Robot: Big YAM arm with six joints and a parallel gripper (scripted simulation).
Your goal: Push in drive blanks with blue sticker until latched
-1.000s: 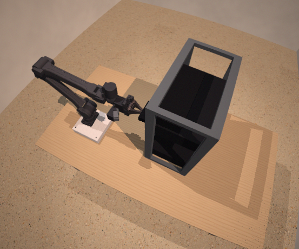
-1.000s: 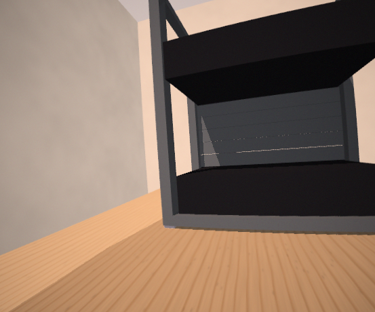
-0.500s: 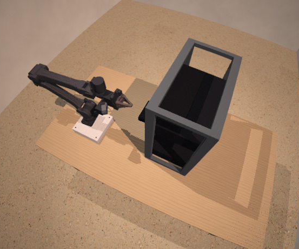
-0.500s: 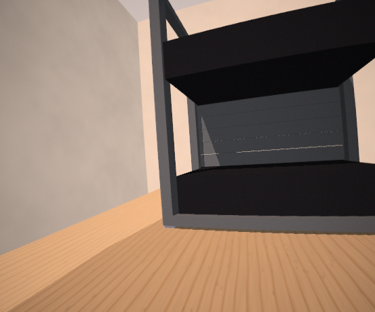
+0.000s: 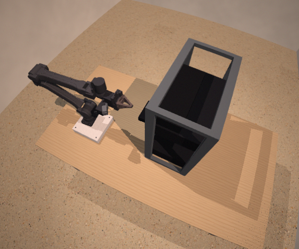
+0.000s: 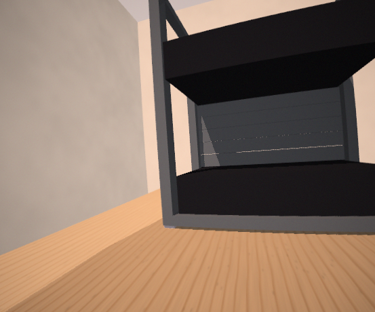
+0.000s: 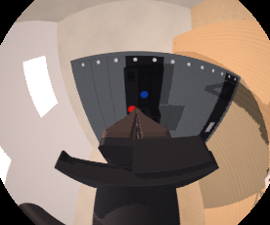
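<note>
The grey open-frame rack (image 5: pixel 192 108) stands upright on the wooden board. One black drive blank (image 5: pixel 144 111) sticks out of the rack's face on the arm's side. My gripper (image 5: pixel 128 104) is shut and empty, a short way back from that face and not touching it. In the wrist view the fingertips (image 7: pixel 136 117) point at the rack's grey front (image 7: pixel 155 96). A blue sticker (image 7: pixel 143 95) sits on a dark blank just beyond the tips. A red sticker (image 7: pixel 131 109) sits beside it, close to the tips. The exterior view shows only the rack's far side (image 6: pixel 271 135).
The arm's white base block (image 5: pixel 93 127) sits on the board left of the rack. The wooden board (image 5: pixel 173 173) extends to the right and front of the rack. Dark shelves (image 6: pixel 278 190) fill the rack's inside.
</note>
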